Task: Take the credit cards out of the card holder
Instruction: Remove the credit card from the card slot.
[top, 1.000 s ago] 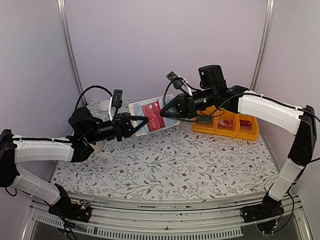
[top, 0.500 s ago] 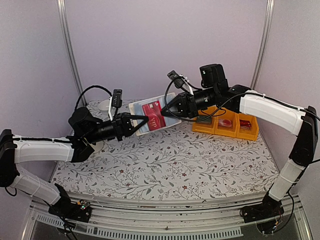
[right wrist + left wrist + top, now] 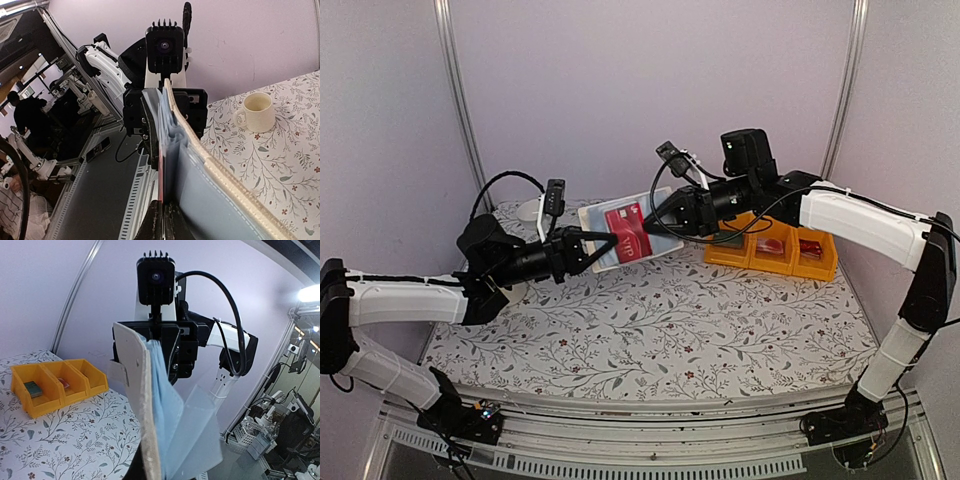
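Left wrist: card holder [image 3: 132, 385] edge-on, cropped.

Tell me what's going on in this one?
Both arms hold a beige folding card holder with clear plastic pockets in the air above the floral-patterned table. The left claw pinches one edge and the right claw pinches the opposite edge. A red-pink plastic card sits in a pocket, not yet pulled out.

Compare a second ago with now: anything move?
Barely. The right end effector eased slightly right and up, still pinched at the red card. The left end effector stays shut on the holder, held in the air between them. Card still in its pocket; bins unmoved.
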`<state>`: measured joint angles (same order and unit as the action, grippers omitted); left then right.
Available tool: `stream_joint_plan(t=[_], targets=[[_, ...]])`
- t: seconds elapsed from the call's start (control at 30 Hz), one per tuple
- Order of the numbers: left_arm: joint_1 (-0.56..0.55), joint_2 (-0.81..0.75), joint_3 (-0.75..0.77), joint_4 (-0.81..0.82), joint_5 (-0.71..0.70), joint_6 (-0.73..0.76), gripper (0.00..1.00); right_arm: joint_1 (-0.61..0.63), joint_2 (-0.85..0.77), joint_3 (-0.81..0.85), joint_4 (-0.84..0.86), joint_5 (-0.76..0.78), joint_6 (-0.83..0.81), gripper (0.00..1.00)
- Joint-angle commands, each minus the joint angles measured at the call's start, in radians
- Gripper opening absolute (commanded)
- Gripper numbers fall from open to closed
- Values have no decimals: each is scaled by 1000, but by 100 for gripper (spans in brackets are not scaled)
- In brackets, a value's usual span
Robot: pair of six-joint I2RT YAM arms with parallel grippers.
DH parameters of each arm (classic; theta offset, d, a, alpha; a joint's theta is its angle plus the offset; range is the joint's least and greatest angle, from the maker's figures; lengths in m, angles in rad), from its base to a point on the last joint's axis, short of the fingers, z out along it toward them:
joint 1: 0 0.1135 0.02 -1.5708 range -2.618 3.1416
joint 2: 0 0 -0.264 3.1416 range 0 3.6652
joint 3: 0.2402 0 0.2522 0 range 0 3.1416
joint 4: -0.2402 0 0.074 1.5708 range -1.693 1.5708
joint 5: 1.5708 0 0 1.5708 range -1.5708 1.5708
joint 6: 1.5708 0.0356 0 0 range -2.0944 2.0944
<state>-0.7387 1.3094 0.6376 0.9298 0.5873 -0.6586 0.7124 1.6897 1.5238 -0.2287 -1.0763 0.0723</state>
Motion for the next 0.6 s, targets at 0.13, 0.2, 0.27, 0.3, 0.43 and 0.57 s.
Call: stream_joint_plan(t=[0.13,0.2,0.27,0.3,0.43,0.57], targets=[[-4,18,9,30,16,2,0,-1,-29,-31,159,-87,89,12],[-5,18,8,30,14,1,0,1,-20,-36,180,-96,107,14],[-6,18,8,30,14,2,0,11,-2,-31,178,-97,121,18],[-7,19,9,30,14,2,0,15,6,-28,173,-98,121,18],[-7,16,8,30,11,2,0,24,18,-29,179,-101,122,18],[-6,14,8,30,9,3,0,36,30,-14,133,-82,110,29]])
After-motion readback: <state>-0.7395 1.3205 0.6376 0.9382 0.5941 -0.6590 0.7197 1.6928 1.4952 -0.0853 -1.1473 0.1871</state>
